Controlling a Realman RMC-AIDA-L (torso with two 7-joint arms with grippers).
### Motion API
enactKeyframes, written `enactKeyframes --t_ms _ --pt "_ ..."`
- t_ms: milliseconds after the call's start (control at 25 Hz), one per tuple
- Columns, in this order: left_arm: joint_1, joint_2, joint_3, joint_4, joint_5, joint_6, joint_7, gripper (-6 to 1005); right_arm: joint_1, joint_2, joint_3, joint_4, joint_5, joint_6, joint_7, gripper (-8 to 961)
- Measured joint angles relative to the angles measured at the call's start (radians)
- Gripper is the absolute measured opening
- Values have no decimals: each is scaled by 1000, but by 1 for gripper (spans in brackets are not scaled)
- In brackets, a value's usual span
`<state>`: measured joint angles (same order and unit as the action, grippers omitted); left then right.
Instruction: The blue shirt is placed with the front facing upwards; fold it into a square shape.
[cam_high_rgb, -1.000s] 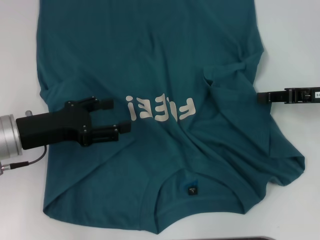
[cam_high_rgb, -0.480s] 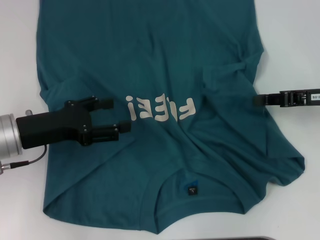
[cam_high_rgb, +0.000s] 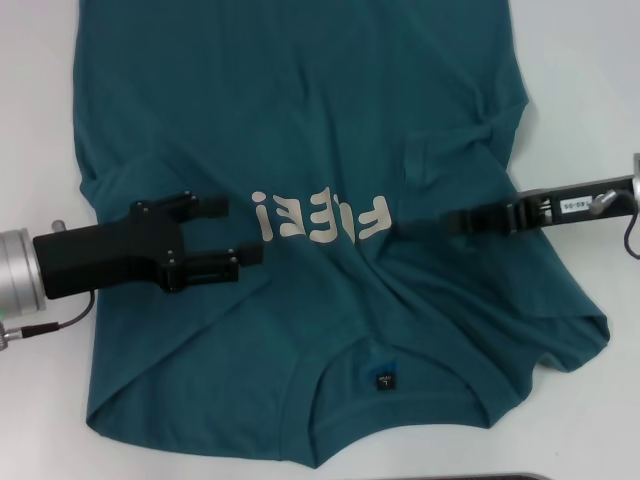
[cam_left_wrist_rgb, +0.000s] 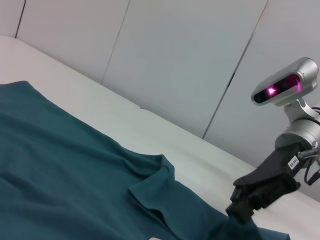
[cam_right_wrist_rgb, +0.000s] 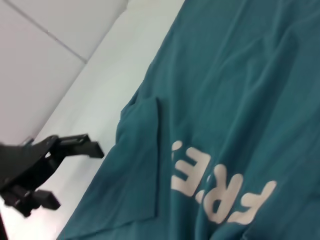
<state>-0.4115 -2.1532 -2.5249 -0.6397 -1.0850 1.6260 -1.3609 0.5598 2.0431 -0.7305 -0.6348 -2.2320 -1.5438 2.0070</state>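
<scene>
Across most of the head view lies the blue shirt (cam_high_rgb: 320, 130), collar toward the bottom edge, length running top to bottom. At left, the left gripper (cam_high_rgb: 238, 232) reaches sideways over it, fingers apart. At right, the right gripper (cam_high_rgb: 455, 220) stretches inward; its fingers are nearly closed.

Left tool (cam_high_rgb: 228, 232) black, silver wrist, grey cable; right tool (cam_high_rgb: 455, 220) black, white label.
</scene>
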Motion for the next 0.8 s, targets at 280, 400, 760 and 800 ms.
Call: enactKeyframes --t_ms 280,400,760,800 --pt "2 0 0 0 -2 -1 0 906 7 8 -20 0 3 -7 -3 128" --pt "2 0 0 0 -2 -1 0 906 3 0 1 -2 11 -19 -10 185" --pt "2 0 0 0 -3 -2 0 906 -21 -6 77 1 81 -67 -130 581" --pt "2 0 0 0 -3 -2 0 906 -27 -3 92 1 88 -65 -156 630"
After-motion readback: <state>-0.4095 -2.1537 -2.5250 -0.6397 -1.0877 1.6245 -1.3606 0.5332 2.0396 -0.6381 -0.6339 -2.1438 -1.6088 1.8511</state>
